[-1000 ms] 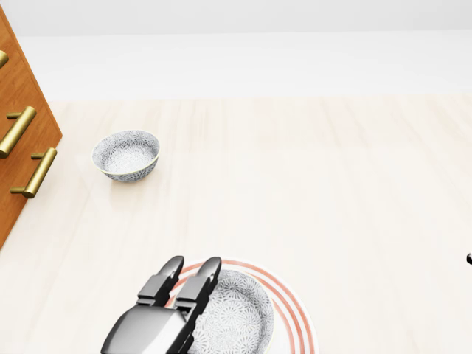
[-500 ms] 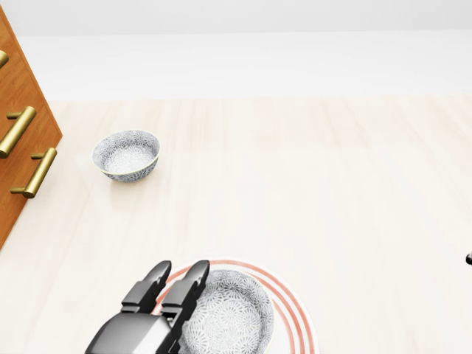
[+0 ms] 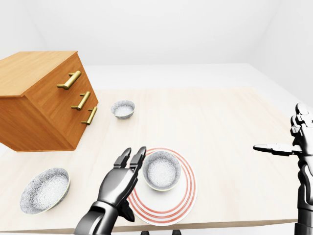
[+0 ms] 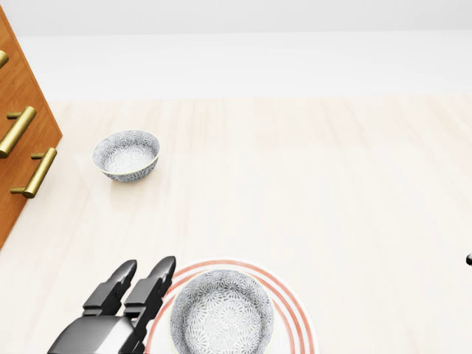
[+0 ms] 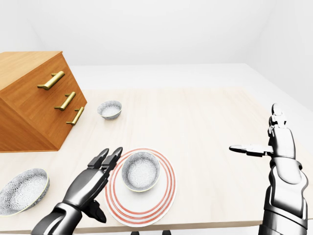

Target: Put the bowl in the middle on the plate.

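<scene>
A patterned grey bowl [image 3: 161, 170] sits upright in the middle of the white plate with red rings [image 3: 188, 192], near the table's bottom edge. My left hand [image 3: 132, 159] is open, fingers stretched flat, just left of the bowl and over the plate's left rim, a small gap between them. It holds nothing. In the head view the same hand [image 4: 140, 284] lies at the bottom left, clear of the bowl [image 4: 221, 313]. My right hand [image 5: 264, 139] hovers open at the far right, over the table's right part, thumb pointing left.
A smaller patterned bowl [image 3: 122, 108] stands near the wooden drawer chest [image 3: 44, 98] with brass handles at the upper left. A wider patterned bowl [image 3: 45, 189] rests at the lower left of the table [image 3: 220, 127].
My left hand has slid left and down off the bowl, which stays on the plate. The camera and the other bowl have not moved.
</scene>
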Controlling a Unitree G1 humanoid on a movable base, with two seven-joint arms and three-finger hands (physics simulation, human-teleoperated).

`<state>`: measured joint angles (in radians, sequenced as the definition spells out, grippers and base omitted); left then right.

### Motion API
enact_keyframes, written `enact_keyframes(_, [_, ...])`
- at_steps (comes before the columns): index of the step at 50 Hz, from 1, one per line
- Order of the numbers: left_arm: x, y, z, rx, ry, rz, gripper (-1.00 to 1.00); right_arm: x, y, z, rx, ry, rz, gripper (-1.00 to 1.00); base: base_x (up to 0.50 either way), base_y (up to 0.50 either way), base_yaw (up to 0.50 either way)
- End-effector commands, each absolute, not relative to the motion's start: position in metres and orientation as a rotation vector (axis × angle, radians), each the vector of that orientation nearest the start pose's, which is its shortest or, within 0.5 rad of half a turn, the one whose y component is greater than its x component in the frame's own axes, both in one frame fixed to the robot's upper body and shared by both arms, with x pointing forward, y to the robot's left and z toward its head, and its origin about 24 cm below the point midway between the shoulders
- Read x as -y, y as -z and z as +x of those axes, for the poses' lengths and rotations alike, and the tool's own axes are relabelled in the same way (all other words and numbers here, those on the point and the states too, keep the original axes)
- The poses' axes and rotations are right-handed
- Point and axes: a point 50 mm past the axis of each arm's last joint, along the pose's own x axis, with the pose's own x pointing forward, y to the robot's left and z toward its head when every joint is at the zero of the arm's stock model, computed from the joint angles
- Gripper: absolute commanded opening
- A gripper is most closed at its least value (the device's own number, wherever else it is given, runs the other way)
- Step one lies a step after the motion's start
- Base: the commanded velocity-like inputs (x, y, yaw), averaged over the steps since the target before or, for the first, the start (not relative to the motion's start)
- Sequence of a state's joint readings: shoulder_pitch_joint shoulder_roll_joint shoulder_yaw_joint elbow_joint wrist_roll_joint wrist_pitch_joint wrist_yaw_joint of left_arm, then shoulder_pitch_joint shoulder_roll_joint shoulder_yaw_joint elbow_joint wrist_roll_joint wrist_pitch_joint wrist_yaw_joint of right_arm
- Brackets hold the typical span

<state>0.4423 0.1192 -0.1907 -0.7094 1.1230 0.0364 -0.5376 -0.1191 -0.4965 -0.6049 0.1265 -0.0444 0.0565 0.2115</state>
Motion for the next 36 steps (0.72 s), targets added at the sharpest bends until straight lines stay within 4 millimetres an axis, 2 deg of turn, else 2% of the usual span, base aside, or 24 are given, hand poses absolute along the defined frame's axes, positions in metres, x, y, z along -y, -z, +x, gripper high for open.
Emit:
enact_keyframes(1, [-0.146, -0.099, 0.159, -0.067, 0.360, 1.198, 1.00, 0.364, -0.125, 0.233, 0.031, 0.422, -0.433, 1.00, 0.00, 0.00, 0.00])
enact_keyframes(8, [-0.163, -0.097, 0.162, -0.082, 0.318, 1.200, 1.00, 0.364, -0.124, 0.234, 0.029, 0.421, -0.433, 1.00, 0.00, 0.00, 0.00])
enact_keyframes(16, [-0.188, -0.088, 0.164, -0.176, 0.229, 1.172, 1.00, 0.365, -0.124, 0.234, 0.031, 0.423, -0.434, 1.00, 0.00, 0.00, 0.00])
enact_keyframes(23, [-0.209, -0.091, 0.163, -0.232, 0.156, 1.158, 1.00, 0.364, -0.124, 0.234, 0.030, 0.422, -0.436, 1.00, 0.00, 0.00, 0.00])
enact_keyframes(27, [-0.218, -0.086, 0.165, -0.258, 0.124, 1.140, 1.00, 0.364, -0.124, 0.234, 0.030, 0.421, -0.436, 1.00, 0.00, 0.00, 0.00])
enact_keyframes(36, [-0.227, -0.101, 0.165, -0.228, 0.084, 1.118, 1.00, 0.364, -0.123, 0.233, 0.030, 0.421, -0.437, 1.00, 0.00, 0.00, 0.00])
